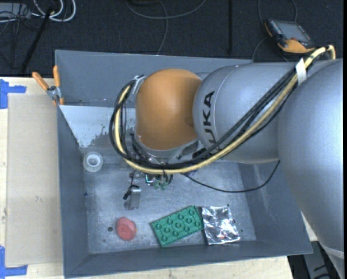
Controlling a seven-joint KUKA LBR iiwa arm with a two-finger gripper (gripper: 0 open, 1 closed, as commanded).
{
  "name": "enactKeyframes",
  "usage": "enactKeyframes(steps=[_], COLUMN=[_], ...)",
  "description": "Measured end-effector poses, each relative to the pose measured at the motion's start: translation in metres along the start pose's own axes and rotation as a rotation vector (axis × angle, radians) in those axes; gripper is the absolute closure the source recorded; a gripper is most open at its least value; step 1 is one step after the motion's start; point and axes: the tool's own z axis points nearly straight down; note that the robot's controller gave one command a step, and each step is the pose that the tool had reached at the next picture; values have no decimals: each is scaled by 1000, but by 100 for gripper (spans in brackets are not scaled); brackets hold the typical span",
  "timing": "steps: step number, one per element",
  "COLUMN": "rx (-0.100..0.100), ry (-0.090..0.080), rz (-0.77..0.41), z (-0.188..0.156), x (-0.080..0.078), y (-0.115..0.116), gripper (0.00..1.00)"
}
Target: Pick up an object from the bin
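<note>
1. The claw [132, 195] hangs over the bare floor of the bin [74, 214], left of centre. I cannot tell its opening, and nothing shows in it.
2. The nearest thing is a red round lump [125, 228] toward the front-left corner.
3. Best play: centre over the lump, clear of the green studded plate [176, 225], and go straight down.

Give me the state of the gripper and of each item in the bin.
clear ring: lying flat, opening up, near the wall on the view's left.
red disc: flat on the floor, apart from the rest.
green studded plate: flat, studs up, close beside the foil packet.
foil packet: crumpled, lying flat.
gripper: down in the bin, over bare floor between clear ring and red disc.
</note>
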Motion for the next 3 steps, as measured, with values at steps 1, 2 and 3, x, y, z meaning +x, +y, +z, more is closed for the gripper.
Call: enactKeyframes(steps=[1,2,3], rx=[0,-2,-1], ry=[-5,-8,-6], rz=[-165,-50,177], z=[100,69,70], x=[49,61,70], y=[5,-10,-19], gripper=[0,0,0])
